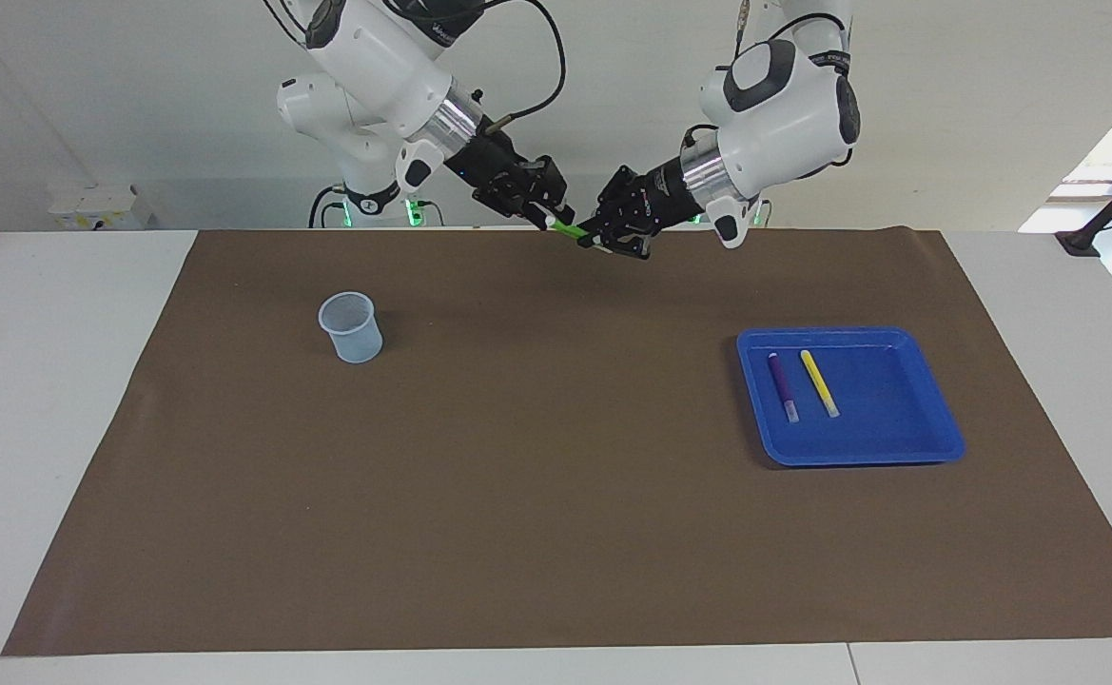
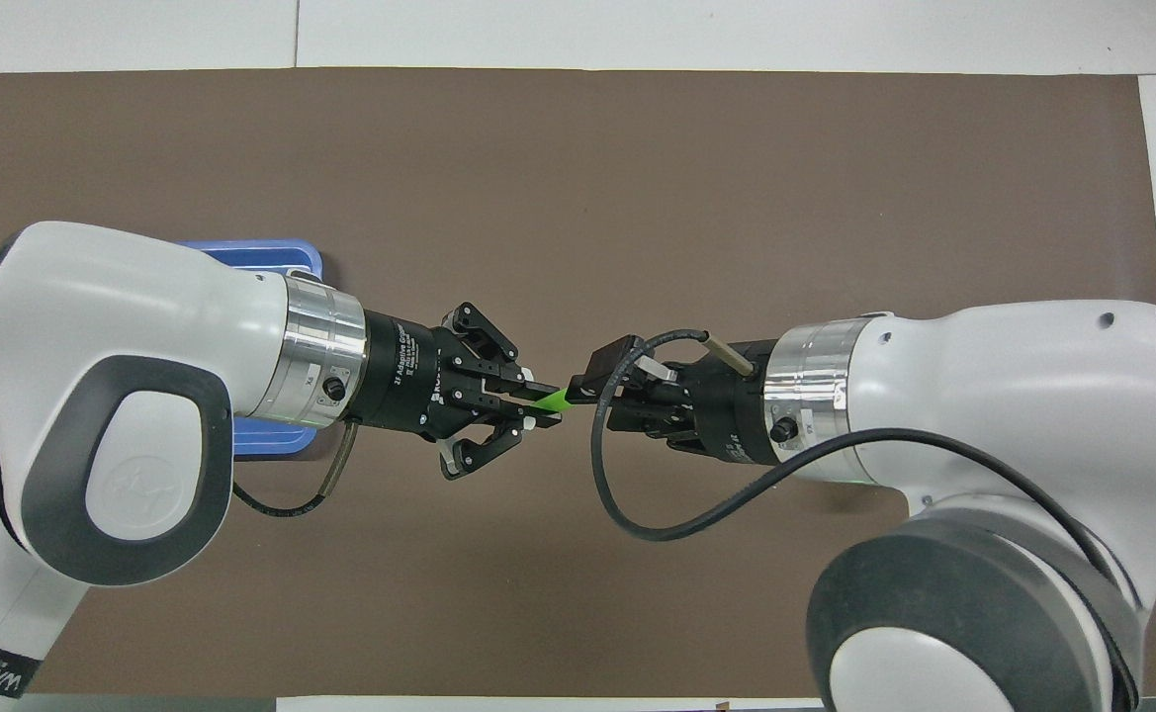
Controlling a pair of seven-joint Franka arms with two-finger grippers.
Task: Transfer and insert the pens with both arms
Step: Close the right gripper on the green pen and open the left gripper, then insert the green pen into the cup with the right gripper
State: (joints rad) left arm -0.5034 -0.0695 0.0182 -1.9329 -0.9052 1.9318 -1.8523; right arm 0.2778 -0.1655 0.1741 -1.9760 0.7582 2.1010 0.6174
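Green pen (image 1: 570,230) hangs in the air between my two grippers, over the middle of the brown mat, because this is the hand-over point. My left gripper (image 1: 603,238) is clamped on one end of it, fingertips pinched together on the barrel, and it holds the pen roughly level so that the pale free end points straight at my right gripper (image 1: 548,211). That free end reaches in at the right gripper's fingers, but I cannot tell whether they have a firm hold or only surround it, so I judge the pass as not yet complete and my left should not let go until the right one is surely tight. I hold the pen by its end and not its middle to leave room for the second grip. The cup (image 1: 351,326) stands on the mat toward my right arm's end of the table, which is why the pen must change hands to be inserted there. The purple pen (image 1: 783,385) and yellow pen (image 1: 819,382) lie side by side, just apart, in the blue tray (image 1: 917,423) toward my left arm's end, waiting their turn.
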